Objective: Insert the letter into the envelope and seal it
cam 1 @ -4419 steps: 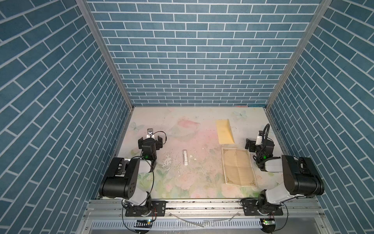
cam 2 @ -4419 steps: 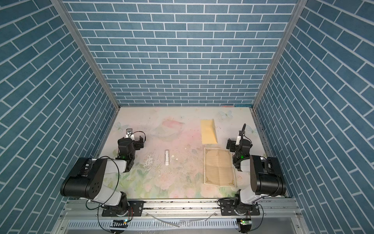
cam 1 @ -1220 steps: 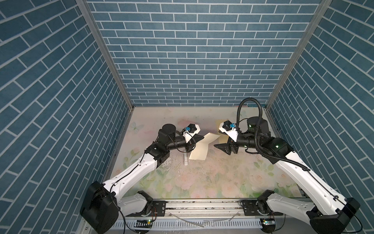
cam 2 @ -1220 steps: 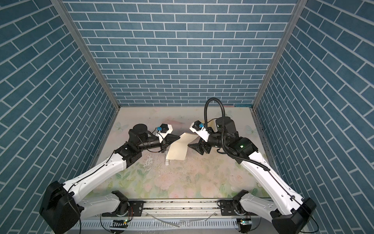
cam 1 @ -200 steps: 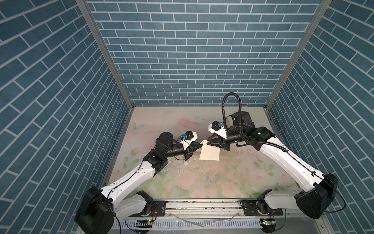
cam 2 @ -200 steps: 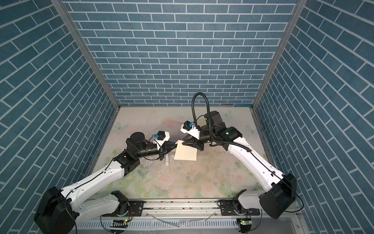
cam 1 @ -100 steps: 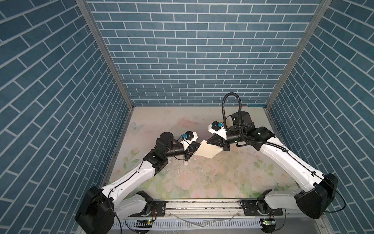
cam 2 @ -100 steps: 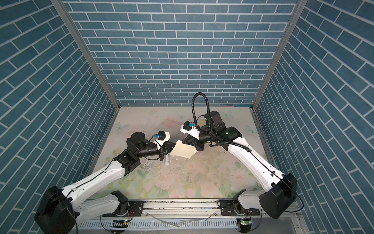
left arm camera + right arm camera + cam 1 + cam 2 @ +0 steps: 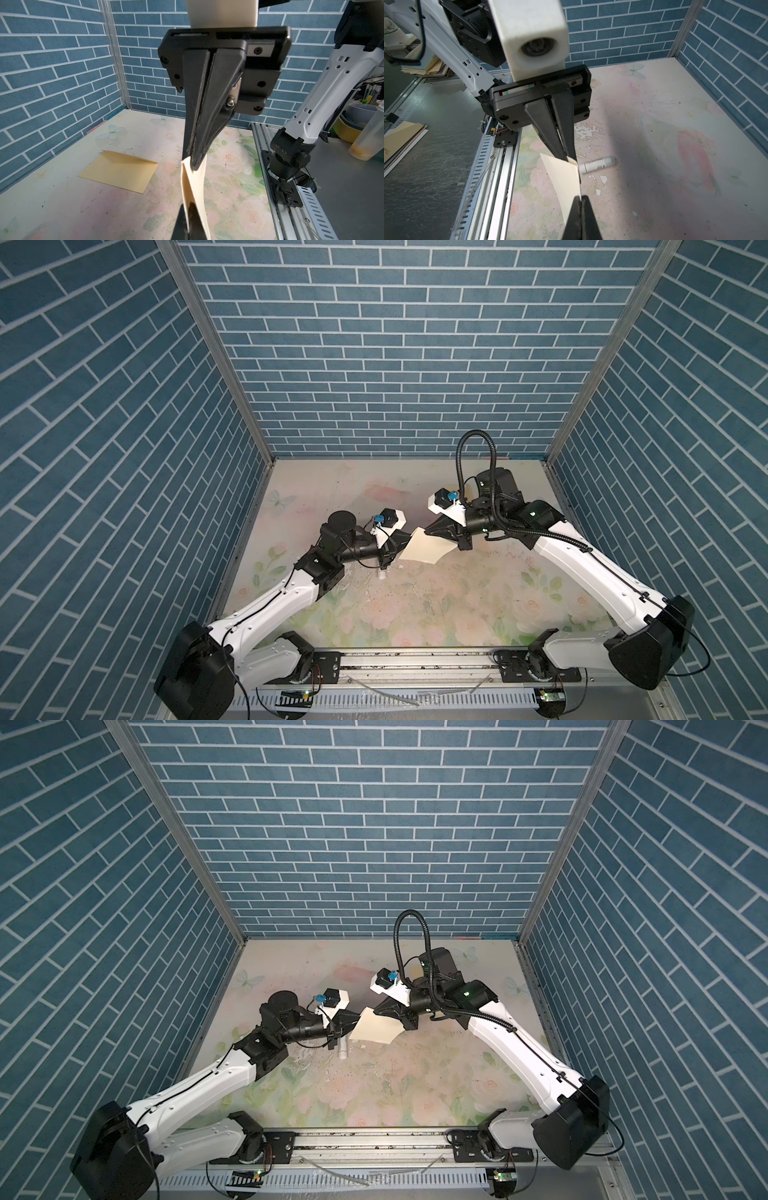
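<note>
**Folded letter held in the air between both claws**

Both arms reach in toward the middle of the floral table point(image 9: 415, 614). The letter point(image 9: 426, 551) hangs between them, clear of the surface. It shows as a folded cream sheet with its plain side out, bowed rather than flat. Its border cannot be made out.

The left gripper point(image 9: 408, 538) is clamped on the letter's left end. Its fingers are pressed together with only the paper between them, which is clearest in the right wrist view. The right gripper point(image 9: 429, 530) is clamped in the same way on the opposite end, on the sheet's far right edge. Its fingers also meet on the paper. The two claws point at each other and stand close together, so the sheet sags toward the near side between them.

The envelope point(image 9: 118, 170) lies flat on the table toward the far right, well apart from the letter, with a fold line along one long edge. In both top views the right arm hides it.

A small white tube point(image 9: 381, 574) lies on its side on the table beneath the left gripper. It is just near and left of the hanging sheet and touches neither the paper nor a claw.
</note>
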